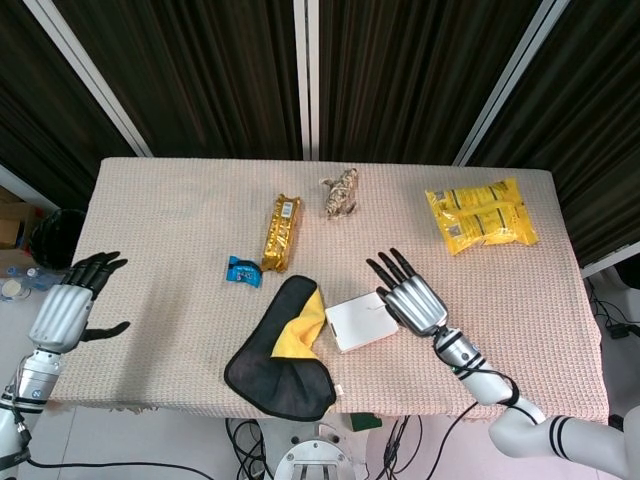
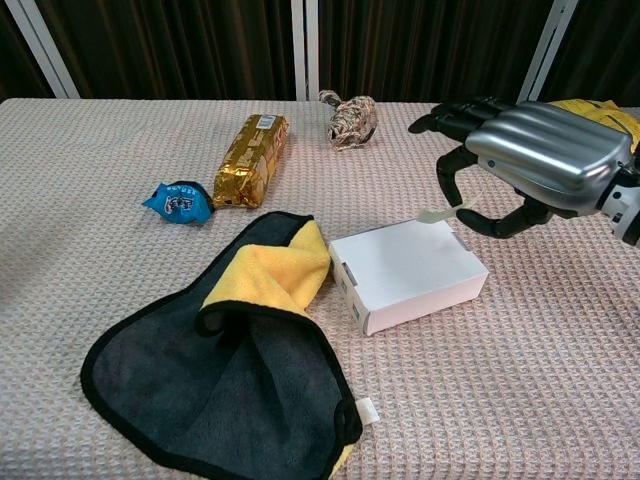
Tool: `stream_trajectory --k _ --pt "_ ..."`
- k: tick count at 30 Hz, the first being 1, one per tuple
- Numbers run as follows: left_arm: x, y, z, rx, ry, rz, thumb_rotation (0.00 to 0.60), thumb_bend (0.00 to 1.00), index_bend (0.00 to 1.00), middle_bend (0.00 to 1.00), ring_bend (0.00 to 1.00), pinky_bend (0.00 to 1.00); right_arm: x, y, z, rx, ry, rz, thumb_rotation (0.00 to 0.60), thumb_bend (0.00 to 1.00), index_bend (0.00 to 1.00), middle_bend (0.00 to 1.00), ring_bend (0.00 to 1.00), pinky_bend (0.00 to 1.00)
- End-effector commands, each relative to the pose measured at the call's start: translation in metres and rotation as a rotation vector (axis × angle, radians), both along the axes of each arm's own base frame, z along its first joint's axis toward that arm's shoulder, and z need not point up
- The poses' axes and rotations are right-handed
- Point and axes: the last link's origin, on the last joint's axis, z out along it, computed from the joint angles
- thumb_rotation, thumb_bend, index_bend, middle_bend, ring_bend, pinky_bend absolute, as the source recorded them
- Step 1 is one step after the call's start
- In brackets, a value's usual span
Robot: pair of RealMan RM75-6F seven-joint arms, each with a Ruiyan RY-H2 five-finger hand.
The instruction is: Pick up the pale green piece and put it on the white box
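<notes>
The white box (image 1: 360,321) (image 2: 408,271) lies on the table next to the black and yellow cloth. My right hand (image 1: 412,300) (image 2: 520,160) hovers over the box's right end, palm down. It pinches the small, thin pale green piece (image 2: 437,214) between thumb and a finger, while the other fingers spread. The piece hangs just above the box's far right corner; the head view hides it under the hand. My left hand (image 1: 70,308) stays off the table's left edge, fingers apart and holding nothing.
A black and yellow cloth (image 1: 280,352) (image 2: 235,365) lies left of the box. Further back are a blue candy wrapper (image 1: 243,271) (image 2: 180,201), a gold packet (image 1: 282,232) (image 2: 251,157) and a brown bundle (image 1: 341,192) (image 2: 349,119). A yellow snack bag (image 1: 481,213) sits far right.
</notes>
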Motion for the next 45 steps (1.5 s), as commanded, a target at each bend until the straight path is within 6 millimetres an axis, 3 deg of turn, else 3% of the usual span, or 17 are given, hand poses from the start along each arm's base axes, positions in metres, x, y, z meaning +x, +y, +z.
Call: stream_trajectory --k 1,23,45 --pt "-0.002 -0.001 0.001 0.000 -0.002 0.005 0.600 0.00 0.15 0.10 0.08 0.13 0.004 -0.001 -0.004 0.004 0.002 0.001 0.600 0.39 0.63 0.05 0.00 0.00" --pt "-0.011 -0.002 0.010 0.019 -0.026 0.007 0.600 0.00 0.15 0.10 0.08 0.13 0.028 -0.004 -0.036 0.057 0.020 0.007 0.600 0.37 0.63 0.05 0.00 0.00" --pt "-0.011 -0.002 0.010 0.016 -0.024 0.001 0.600 0.00 0.15 0.10 0.08 0.13 0.025 0.000 -0.033 0.077 0.041 0.001 0.600 0.33 0.54 0.03 0.00 0.00"
